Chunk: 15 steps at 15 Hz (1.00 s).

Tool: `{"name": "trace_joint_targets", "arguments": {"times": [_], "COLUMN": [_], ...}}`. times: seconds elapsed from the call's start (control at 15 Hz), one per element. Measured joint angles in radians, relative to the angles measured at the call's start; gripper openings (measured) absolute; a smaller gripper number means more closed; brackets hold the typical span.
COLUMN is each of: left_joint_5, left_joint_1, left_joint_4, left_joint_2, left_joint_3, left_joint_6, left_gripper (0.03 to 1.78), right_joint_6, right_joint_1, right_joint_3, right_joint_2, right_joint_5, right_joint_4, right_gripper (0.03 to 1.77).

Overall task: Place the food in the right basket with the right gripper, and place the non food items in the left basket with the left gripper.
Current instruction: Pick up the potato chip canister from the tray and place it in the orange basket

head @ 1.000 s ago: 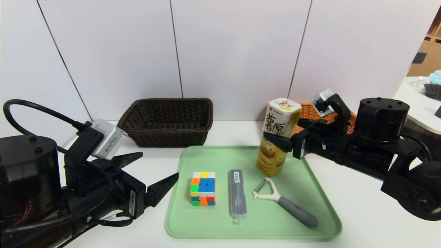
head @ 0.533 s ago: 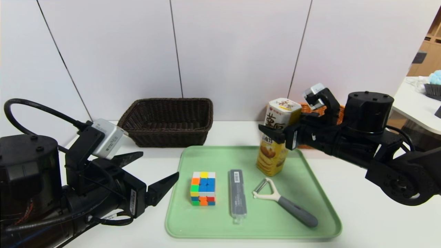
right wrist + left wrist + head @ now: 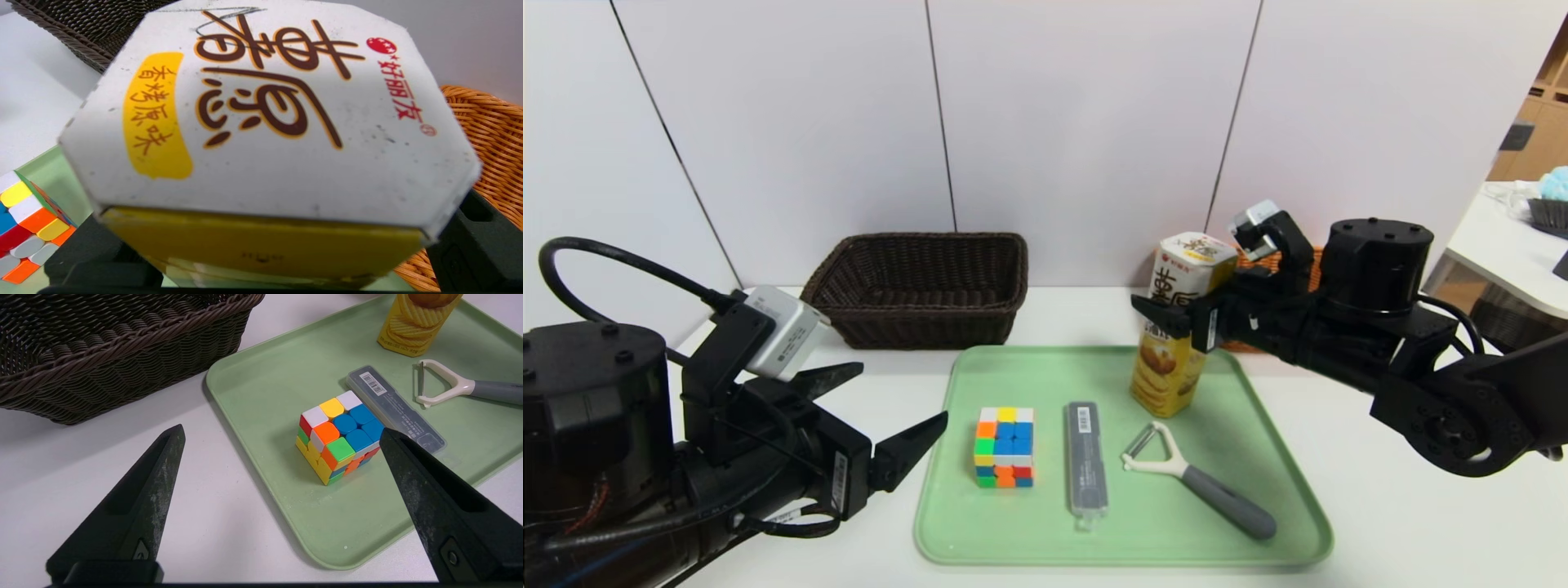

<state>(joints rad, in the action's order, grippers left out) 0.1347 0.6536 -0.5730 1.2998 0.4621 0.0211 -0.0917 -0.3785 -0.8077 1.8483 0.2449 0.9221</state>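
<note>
Here, a green tray (rimmed) lies on white tabletop.Underneath, white tabletop bears a green tray (paneled wall behind).

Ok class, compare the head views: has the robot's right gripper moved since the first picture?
Yes. The right gripper has shifted leftward in the head view, judged against the upright snack box.

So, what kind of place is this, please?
Probably a robot test station: a black robot arm with an open gripper, a flat green tray of mixed objects, and a dark-brown woven basket.
</note>
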Motion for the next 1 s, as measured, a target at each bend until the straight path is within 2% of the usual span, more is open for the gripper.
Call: {"name": "trace_joint_targets", "arguments": {"times": [0.2, 0.33, 0.53, 1.0], "left_joint_5": [-0.001, -0.001, 0.001, 0.000], "left_joint_1": [0.000, 0.000, 0.000, 0.000], "left_joint_4": [0.000, 0.000, 0.000, 0.000], "left_joint_2": [0.000, 0.000, 0.001, 0.003], "left_joint_3": [0.001, 0.002, 0.000, -0.002], "left_joint_6": [0.000, 0.000, 0.001, 0.000], "left_gripper": [1.69, 1.69, 1.69, 1.69], "right_joint_6": [-0.008, -0.012, -0.022, -0.027], "right_joint_1": [0.000, 0.000, -0.003, -0.015], "right_joint_3": [-0.001, -0.001, 0.002, 0.003], "right_joint_2": [0.001, 0.002, 0.000, -0.012], "right_joint_5": [-0.001, -0.003, -0.003, -0.006], "right_joint_4": [0.000, 0.000, 0.001, 0.001], "right_gripper": [1.70, 1.34, 0.95, 0.89]}}
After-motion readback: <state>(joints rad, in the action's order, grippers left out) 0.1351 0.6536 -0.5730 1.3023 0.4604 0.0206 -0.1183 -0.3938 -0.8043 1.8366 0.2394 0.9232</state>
